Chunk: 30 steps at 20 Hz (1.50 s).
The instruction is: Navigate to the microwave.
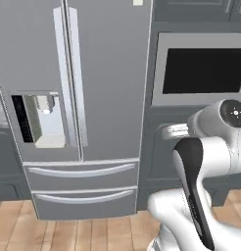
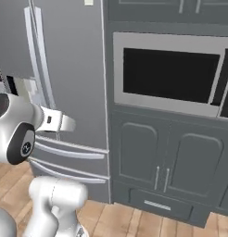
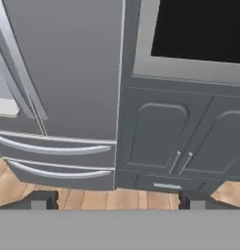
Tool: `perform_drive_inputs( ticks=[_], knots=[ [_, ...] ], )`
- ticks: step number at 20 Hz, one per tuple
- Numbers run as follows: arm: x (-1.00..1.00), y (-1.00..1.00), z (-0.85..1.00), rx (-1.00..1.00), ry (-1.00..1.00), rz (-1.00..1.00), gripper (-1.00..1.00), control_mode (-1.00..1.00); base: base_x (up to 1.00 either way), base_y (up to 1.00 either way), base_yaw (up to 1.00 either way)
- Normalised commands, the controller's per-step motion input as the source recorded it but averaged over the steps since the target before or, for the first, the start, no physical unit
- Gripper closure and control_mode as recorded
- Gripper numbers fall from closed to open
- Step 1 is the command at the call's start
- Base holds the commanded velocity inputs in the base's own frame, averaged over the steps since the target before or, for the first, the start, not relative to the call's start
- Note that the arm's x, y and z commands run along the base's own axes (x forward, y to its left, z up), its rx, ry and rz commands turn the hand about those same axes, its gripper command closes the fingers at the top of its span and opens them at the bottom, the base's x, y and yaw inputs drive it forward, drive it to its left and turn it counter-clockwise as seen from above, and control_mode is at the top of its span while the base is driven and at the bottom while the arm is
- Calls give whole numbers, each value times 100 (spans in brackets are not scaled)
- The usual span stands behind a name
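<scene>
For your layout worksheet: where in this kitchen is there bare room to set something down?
Bare wooden floor in front of the fridge and the cabinet doors under the microwave. Everything above is closed vertical fronts.

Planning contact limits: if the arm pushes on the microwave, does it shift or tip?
Probably neither: the microwave sits framed flush in the dark cabinetry, beside the refrigerator, so it likely stays put. Its black window may be the fragile part. The dark vertical handle looks rigid; pulling it would likely swing the door only.
</scene>
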Motion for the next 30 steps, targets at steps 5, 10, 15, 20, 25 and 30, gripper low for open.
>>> perform_drive_inputs(
  ticks=[5,10,15,20,25,30],
  knots=[
    [0,0,0,0,0,0,-100,100,95,-100,-3],
    [0,0,0,0,0,0,-100,100,93,-100,-11],
    [0,0,0,0,0,0,-100,100,98,-52,-29],
    [0,0,0,0,0,0,-100,100,98,48,-54],
    [0,0,0,0,0,0,-100,100,13,82,-38],
    [0,0,0,0,0,0,-100,100,-31,-9,20]
  ],
)
